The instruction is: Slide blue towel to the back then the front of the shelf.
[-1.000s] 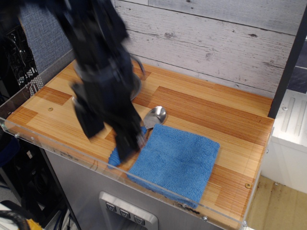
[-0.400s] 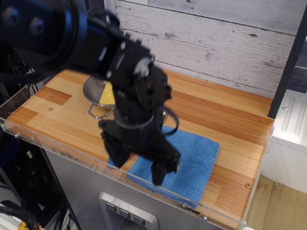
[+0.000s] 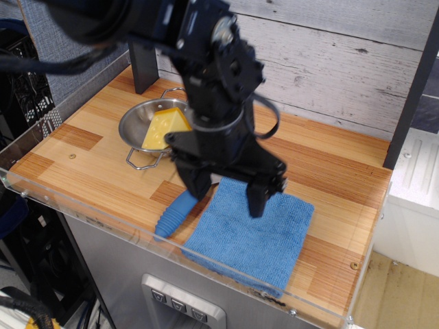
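The blue towel [image 3: 254, 236] lies flat near the front edge of the wooden shelf [image 3: 329, 164], right of centre. My black gripper [image 3: 228, 195] hangs over the towel's back left part with its two fingers spread apart and pointing down, holding nothing. One finger [image 3: 195, 181] is past the towel's left edge, the other finger [image 3: 259, 197] is over the towel. I cannot tell whether the tips touch the cloth.
A steel bowl [image 3: 140, 130] with a yellow cheese wedge [image 3: 164, 129] sits at the back left. A blue ribbed-handled spoon [image 3: 175, 214] lies just left of the towel. A clear acrylic rim [image 3: 89, 212] runs along the front. Whitewashed planks [image 3: 329, 62] back the shelf.
My arm has swung from the left front to the right and back, now over the towel. Most of the bowl and the cheese wedge have come into view. The towel has not moved.
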Action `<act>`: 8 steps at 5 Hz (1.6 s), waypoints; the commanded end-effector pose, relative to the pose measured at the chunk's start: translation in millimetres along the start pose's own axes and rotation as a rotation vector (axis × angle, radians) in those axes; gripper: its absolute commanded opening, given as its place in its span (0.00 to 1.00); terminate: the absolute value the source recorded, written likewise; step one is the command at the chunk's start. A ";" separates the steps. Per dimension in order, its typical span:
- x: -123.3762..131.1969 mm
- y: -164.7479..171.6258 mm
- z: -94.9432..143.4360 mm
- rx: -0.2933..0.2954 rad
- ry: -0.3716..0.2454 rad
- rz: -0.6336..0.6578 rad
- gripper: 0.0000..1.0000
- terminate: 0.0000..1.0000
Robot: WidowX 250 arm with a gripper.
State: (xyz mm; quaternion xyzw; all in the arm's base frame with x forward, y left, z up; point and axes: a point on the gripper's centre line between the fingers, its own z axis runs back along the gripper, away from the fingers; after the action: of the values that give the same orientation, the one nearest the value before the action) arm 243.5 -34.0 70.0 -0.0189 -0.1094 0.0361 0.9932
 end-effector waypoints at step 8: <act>64.9 17.1 -139.3 0.033 0.232 0.091 1.00 0.00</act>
State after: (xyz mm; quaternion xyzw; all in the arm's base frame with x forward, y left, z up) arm 358.7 -41.5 -1.4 -0.0277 -0.0587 0.0639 0.9958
